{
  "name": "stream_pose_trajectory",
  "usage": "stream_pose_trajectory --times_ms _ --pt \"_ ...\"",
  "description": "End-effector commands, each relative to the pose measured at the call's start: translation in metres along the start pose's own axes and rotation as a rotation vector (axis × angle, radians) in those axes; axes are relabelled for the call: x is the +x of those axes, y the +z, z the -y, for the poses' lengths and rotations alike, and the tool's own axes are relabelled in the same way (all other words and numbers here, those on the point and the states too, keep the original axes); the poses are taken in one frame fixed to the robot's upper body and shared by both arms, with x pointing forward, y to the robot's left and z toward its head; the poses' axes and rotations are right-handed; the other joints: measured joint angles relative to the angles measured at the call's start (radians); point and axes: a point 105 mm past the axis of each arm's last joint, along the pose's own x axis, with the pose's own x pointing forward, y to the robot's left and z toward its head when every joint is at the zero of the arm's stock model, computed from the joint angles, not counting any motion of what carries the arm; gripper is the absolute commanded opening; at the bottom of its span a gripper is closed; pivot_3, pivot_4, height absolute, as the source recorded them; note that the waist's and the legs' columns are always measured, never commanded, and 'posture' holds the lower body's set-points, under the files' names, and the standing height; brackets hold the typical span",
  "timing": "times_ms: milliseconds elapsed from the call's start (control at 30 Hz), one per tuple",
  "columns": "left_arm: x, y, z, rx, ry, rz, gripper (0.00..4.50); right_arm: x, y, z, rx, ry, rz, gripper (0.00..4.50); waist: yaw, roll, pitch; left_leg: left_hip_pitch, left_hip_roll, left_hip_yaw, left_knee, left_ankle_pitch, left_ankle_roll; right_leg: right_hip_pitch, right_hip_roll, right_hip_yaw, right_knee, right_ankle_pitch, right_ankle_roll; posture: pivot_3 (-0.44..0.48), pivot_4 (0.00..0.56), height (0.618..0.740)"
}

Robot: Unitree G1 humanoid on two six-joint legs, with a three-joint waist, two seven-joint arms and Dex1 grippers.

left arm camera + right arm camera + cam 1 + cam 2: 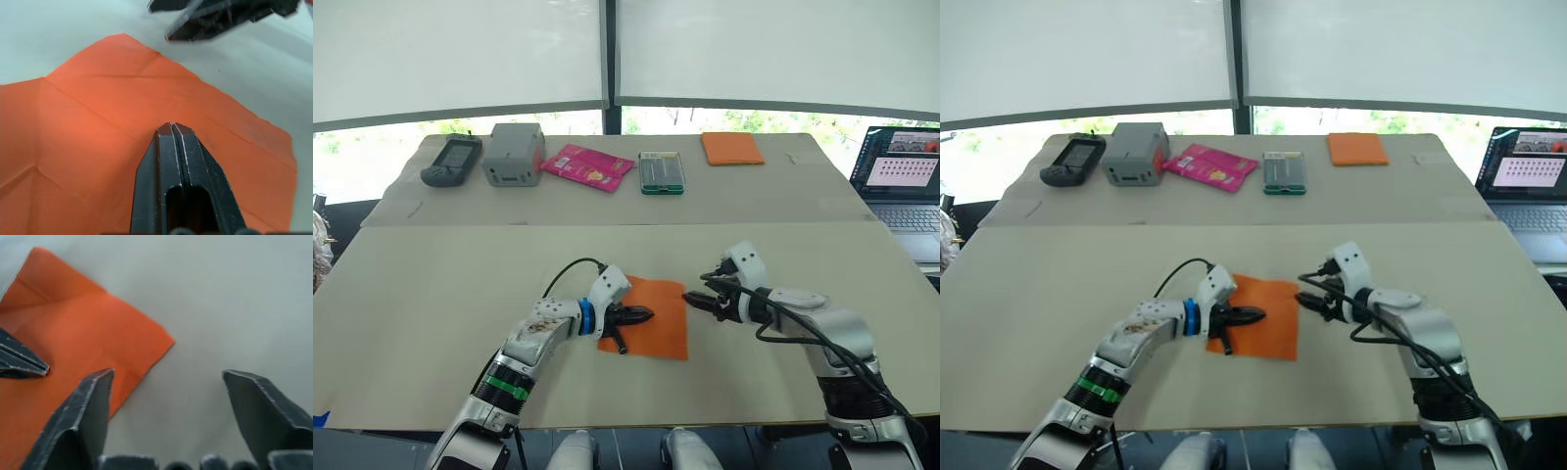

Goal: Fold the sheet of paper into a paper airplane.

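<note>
The sheet of paper [658, 321], bright orange with crease lines [98, 112], lies flat on the near table between my two arms. A paper airplane is out of view. My left gripper [642, 315] is shut with nothing in it, its tips [172, 128] resting on the middle of the sheet from its left side. My right gripper [695, 300] hovers open at the sheet's right edge. Its fingers [93, 396] straddle the paper's corner [161, 340] and hold nothing.
On the far table stand a black handheld device [453, 160], a grey box [514, 154], a pink printed packet [587, 166], a green-rimmed case [662, 172] and a smooth orange rectangle [732, 148]. An open laptop [904, 181] sits at the right.
</note>
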Motion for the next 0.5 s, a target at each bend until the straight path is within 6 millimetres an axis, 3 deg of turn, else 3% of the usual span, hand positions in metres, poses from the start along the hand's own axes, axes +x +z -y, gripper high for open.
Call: stream_pose_trajectory --times_ms 33,200,500 --pt "0.006 -0.035 -0.002 0.0 0.049 -0.186 0.0 -0.005 0.008 0.001 -0.032 -0.027 0.025 4.05 0.0 0.0 0.0 0.001 0.0 0.0 0.0 0.0 0.0 0.002 0.0 0.0 -0.001 -0.001 0.002 0.0 0.15 0.74" --pt "0.008 -0.038 0.002 0.042 0.047 -0.245 0.0 -0.002 0.01 -0.009 0.049 0.032 0.054 4.05 -0.002 0.0 0.0 0.01 0.001 0.0 0.0 0.001 0.001 0.012 0.0 0.0 -0.005 -0.002 0.008 0.0 0.15 0.74" --pt "0.002 -0.045 0.001 0.042 0.058 -0.273 0.0 0.015 0.004 -0.026 0.169 0.116 0.049 4.05 -0.005 0.0 -0.003 0.01 0.002 -0.001 0.0 0.001 0.002 0.012 0.0 0.0 -0.005 -0.002 0.008 0.0 0.15 0.74"
